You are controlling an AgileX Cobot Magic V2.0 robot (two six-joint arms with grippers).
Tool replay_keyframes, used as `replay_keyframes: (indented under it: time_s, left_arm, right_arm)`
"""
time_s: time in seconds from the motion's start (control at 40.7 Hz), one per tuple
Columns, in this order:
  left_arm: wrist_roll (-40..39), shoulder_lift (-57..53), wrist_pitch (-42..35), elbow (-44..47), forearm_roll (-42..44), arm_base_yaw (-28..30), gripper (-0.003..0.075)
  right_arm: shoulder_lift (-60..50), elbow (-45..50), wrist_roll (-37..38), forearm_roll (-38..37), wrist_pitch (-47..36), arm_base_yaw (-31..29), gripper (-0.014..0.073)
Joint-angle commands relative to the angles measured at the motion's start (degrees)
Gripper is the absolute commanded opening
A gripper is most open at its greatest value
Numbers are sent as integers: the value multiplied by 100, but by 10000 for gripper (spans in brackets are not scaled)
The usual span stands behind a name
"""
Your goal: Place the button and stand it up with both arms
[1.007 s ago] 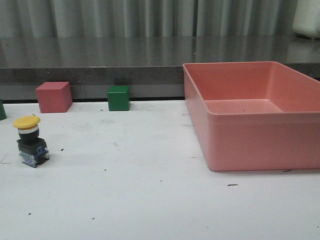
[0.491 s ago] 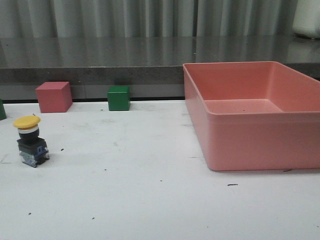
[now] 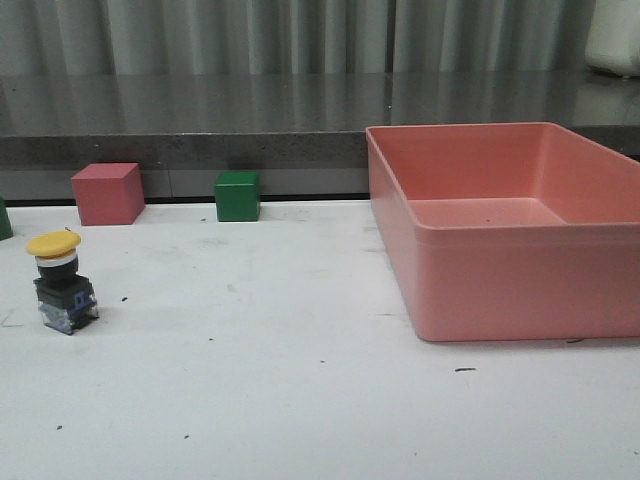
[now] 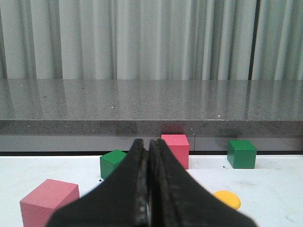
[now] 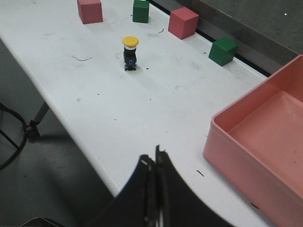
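Observation:
The button [image 3: 62, 282] stands upright on the white table at the far left, yellow cap on top, black base below. The right wrist view shows the button [image 5: 130, 53] upright too, far from my right gripper [image 5: 155, 158], which is shut and empty above the table's near edge. In the left wrist view only the yellow cap of the button [image 4: 227, 199] peeks out beside my left gripper [image 4: 147, 146], which is shut with nothing in it. Neither arm appears in the front view.
A large pink bin [image 3: 600, 260] fills the right side of the table. A red cube [image 3: 107, 193] and a green cube [image 3: 238, 196] sit at the back edge by the grey ledge. The left wrist view adds another green cube [image 4: 111, 163] and another pink cube [image 4: 47, 202].

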Motion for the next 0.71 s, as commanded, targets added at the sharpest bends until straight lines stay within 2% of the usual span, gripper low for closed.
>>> replay_keyframes:
  time_s: [0.0, 0.172, 0.319, 0.491, 0.688]
  left_arm:
    - [-67, -129, -496, 78, -51, 10, -20]
    - [-67, -129, -496, 78, -51, 10, -20]
    - [-67, -129, -496, 78, -51, 8, -20]
    - [-67, -129, -496, 78, -51, 10, -20]
    - [-67, -129, -496, 78, -51, 10, -20]
  right_arm:
    - [26, -145, -59, -44, -429, -18, -105]
    - [26, -116, -59, -44, -429, -18, -105]
    - [-96, 153, -59, -42, -553, -413, -105]
    - [-479, 822, -59, -42, -1528, -1357, -105]
    - [-1358, 2114, -59, -15, -3002, -2480, -105]
